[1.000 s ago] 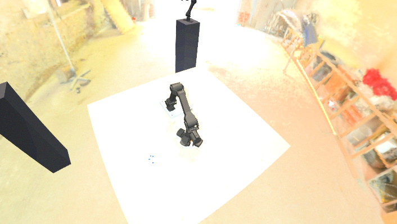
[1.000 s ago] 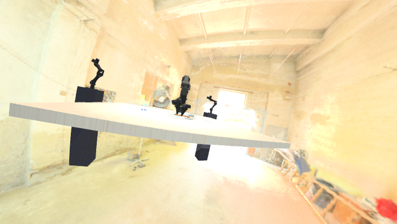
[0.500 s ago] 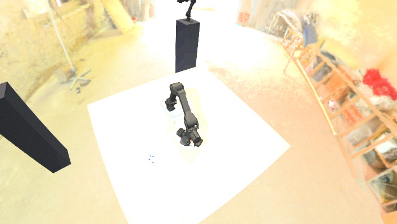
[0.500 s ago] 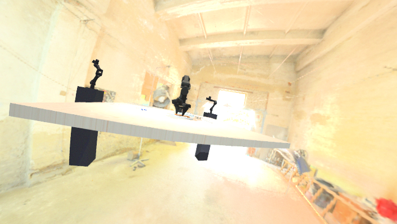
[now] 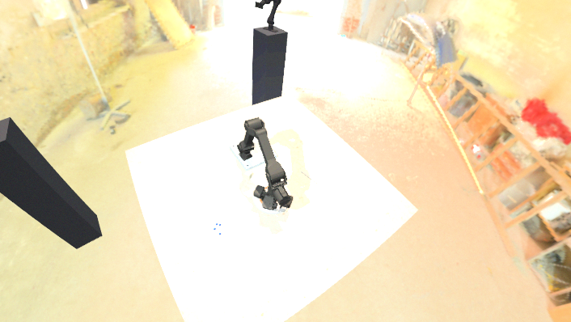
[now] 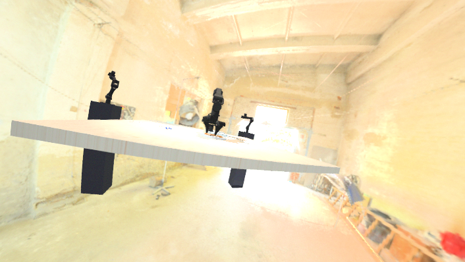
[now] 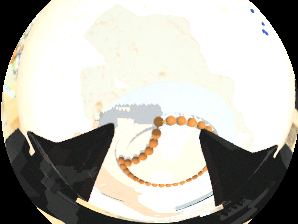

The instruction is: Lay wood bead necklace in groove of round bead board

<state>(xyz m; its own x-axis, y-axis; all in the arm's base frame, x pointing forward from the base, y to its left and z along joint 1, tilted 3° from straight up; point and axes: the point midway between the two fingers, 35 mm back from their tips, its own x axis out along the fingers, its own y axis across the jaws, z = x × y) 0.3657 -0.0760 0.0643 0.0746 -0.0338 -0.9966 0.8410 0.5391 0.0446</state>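
Counting one arm (image 5: 265,147) (image 6: 216,106) over the desk (image 5: 332,226) (image 6: 178,159) (image 7: 50,75), and one claw (image 5: 275,202) (image 6: 211,133) (image 7: 157,128), standing wide open, gripping nothing, and pointing down over one round board (image 5: 270,210) (image 6: 220,138) (image 7: 210,105). Finding one necklace (image 6: 208,134) (image 7: 171,120) of orange wooden beads on that board, curving round in a loop at the bottom of the wrist view, but bending inward at the upper left, away from the curved groove line. Losing some beads behind one of the two fingers, so leaving the full bead count unknown. Adding four small blue dots (image 5: 220,234) (image 6: 167,128) (image 7: 252,10) on the desk, lying well apart from the board. Noticing a very bright, whitish desk top with a greyish front edge. Looking round the room, picking out two more arms on two dark pillars (image 5: 268,65) (image 6: 99,171), one bright window (image 6: 271,115), worn yellowish walls, beams overhead, and one red heap (image 5: 542,117) (image 6: 454,243) among wooden frames along one side.
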